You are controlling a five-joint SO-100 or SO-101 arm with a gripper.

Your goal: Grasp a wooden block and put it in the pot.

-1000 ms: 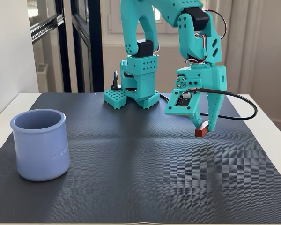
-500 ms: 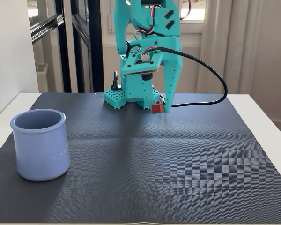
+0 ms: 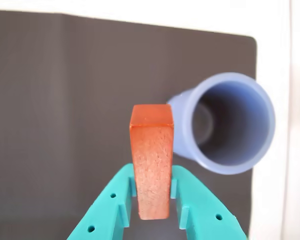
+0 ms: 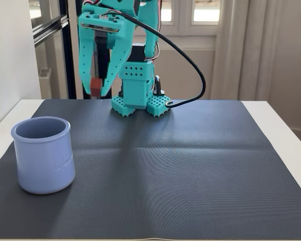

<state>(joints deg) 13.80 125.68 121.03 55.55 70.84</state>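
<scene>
My teal gripper [image 3: 152, 197] is shut on the wooden block [image 3: 152, 160], a reddish-brown bar held upright between the fingers. In the fixed view the gripper [image 4: 97, 89] hangs above the far left of the mat with the block [image 4: 96, 87] in it, well clear of the surface. The lavender-blue pot [image 4: 42, 154] stands upright and empty at the near left of the mat. In the wrist view the pot [image 3: 225, 122] lies just right of and beyond the block, its opening facing the camera.
A dark ribbed mat [image 4: 180, 170] covers a white table [image 4: 281, 120]. The arm's teal base [image 4: 140, 95] stands at the mat's far edge with a black cable [image 4: 190, 65] looping beside it. A wall is at the left.
</scene>
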